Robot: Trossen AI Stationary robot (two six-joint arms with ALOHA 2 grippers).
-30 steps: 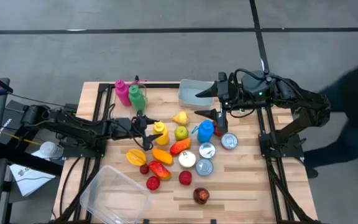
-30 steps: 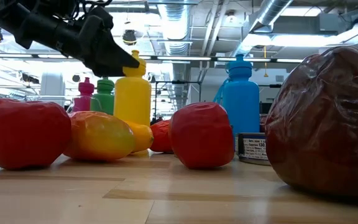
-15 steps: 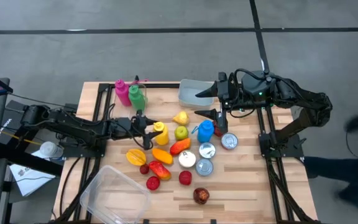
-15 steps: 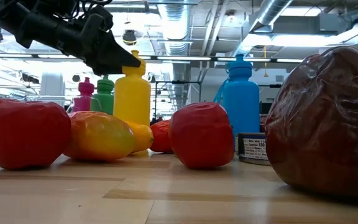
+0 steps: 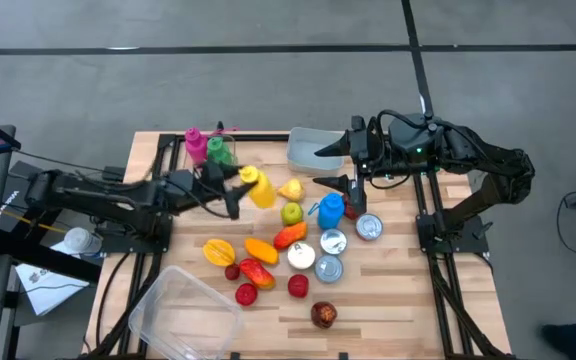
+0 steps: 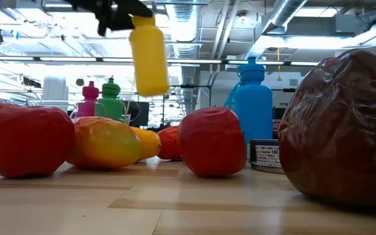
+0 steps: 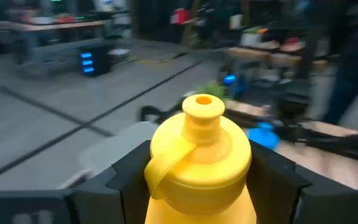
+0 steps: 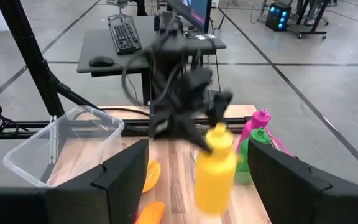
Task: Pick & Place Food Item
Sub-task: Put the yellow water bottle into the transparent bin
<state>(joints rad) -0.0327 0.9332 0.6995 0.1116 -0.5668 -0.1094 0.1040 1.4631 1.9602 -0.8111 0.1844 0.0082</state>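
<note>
The left gripper (image 5: 236, 188) is clamped on the yellow bottle (image 5: 259, 187), its two dark fingers (image 7: 129, 171) pressed against the bottle's shoulders just below the cap. The bottle hangs clear of the table (image 5: 398, 300); in the low view its base floats well above the fruit, with open air underneath. It tilts, cap toward the left arm, base swung out toward the yellow pear (image 5: 290, 189).

Taking the yellow bottle as the landmark: the green bottle (image 5: 218, 153) and pink bottle (image 5: 195, 144) stand upright behind it, near the table's far edge. The green apple (image 5: 291, 212) sits just beyond its base, with the blue bottle (image 5: 330, 208) farther along the same side. Below it in the high view lie the mango (image 5: 219, 251), an orange piece (image 5: 261, 249) and red fruits, closely packed with little room between them. The cans (image 5: 331, 242) cluster past the blue bottle. A dark red fruit (image 5: 323, 314) lies alone, well apart, near the front edge. The clear lidless tub (image 5: 183, 310) sits at the front left corner, overhanging the table's edge, with bare wood between it and the fruit pile. A second clear bin (image 5: 311, 147) rests at the far edge, beyond the pear.

The right gripper (image 5: 336, 166) hovers over that bin's near side, its fingers spread wide, holding nothing.
</note>
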